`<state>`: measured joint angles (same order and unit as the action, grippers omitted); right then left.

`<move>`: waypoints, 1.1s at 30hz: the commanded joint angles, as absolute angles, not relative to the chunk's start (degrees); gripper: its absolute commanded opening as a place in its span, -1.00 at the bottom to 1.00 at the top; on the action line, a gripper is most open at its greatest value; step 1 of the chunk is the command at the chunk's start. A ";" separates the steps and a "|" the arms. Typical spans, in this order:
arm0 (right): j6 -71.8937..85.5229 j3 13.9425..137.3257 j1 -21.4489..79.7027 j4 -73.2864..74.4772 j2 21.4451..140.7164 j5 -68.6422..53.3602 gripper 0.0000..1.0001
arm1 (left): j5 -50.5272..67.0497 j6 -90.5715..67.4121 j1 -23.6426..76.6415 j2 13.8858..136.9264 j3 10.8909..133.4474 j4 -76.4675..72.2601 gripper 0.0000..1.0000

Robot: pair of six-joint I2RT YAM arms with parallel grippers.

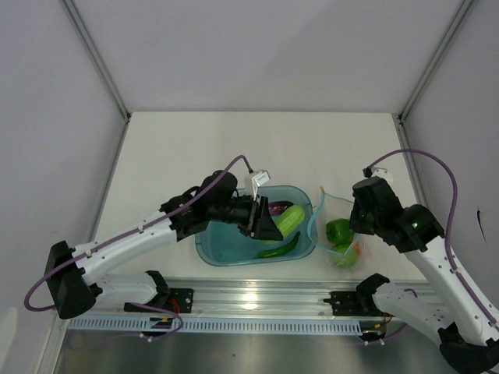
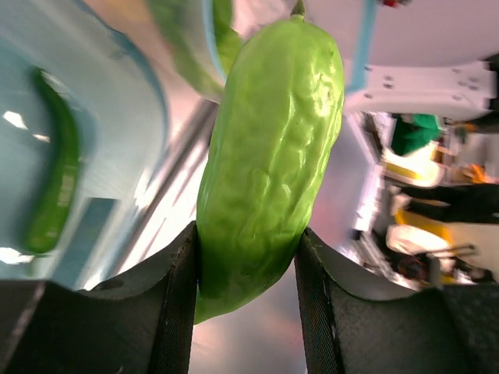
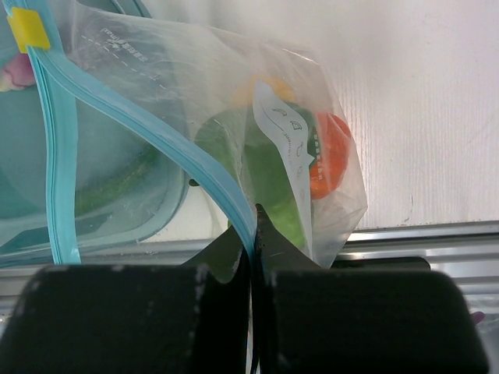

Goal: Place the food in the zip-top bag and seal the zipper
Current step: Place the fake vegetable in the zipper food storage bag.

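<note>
My left gripper [image 1: 269, 220] [image 2: 248, 261] is shut on the pale green cucumber [image 1: 290, 220] [image 2: 269, 156], gripping its lower end over the right part of the blue tub [image 1: 226, 251]. A dark green chili [image 1: 281, 248] [image 2: 51, 195] lies in the tub, and a purple eggplant [image 1: 277, 206] shows behind the cucumber. The clear zip-top bag [image 1: 323, 222] [image 3: 312, 93] hangs to the right of the tub. My right gripper [image 1: 360, 212] [image 3: 251, 226] is shut on its teal zipper [image 3: 168, 136]. Inside the bag are a green bell pepper [image 1: 339, 231] [image 3: 269, 175], a red tomato [image 3: 331, 156] and a green round fruit [image 1: 345, 255].
The tub [image 3: 93, 171] stands near the table's front edge, just behind the metal rail [image 1: 257, 300] that carries both arm bases. The bag's bottom rests close to that rail. White walls close in the table on three sides.
</note>
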<state>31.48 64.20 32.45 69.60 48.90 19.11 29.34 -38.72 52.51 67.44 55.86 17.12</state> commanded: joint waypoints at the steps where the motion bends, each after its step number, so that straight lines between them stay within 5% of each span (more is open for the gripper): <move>1: 32.25 63.64 32.87 68.03 48.78 20.65 -1.00 | 37.17 -46.64 54.23 66.62 55.11 11.89 -0.66; 13: 34.62 63.02 37.34 68.29 49.13 27.24 -1.00 | 49.13 -74.96 57.83 78.56 51.50 -15.01 -0.79; 33: 40.34 67.50 48.69 73.12 50.54 37.88 -1.00 | 35.17 -97.99 59.41 84.99 52.56 -22.15 -0.91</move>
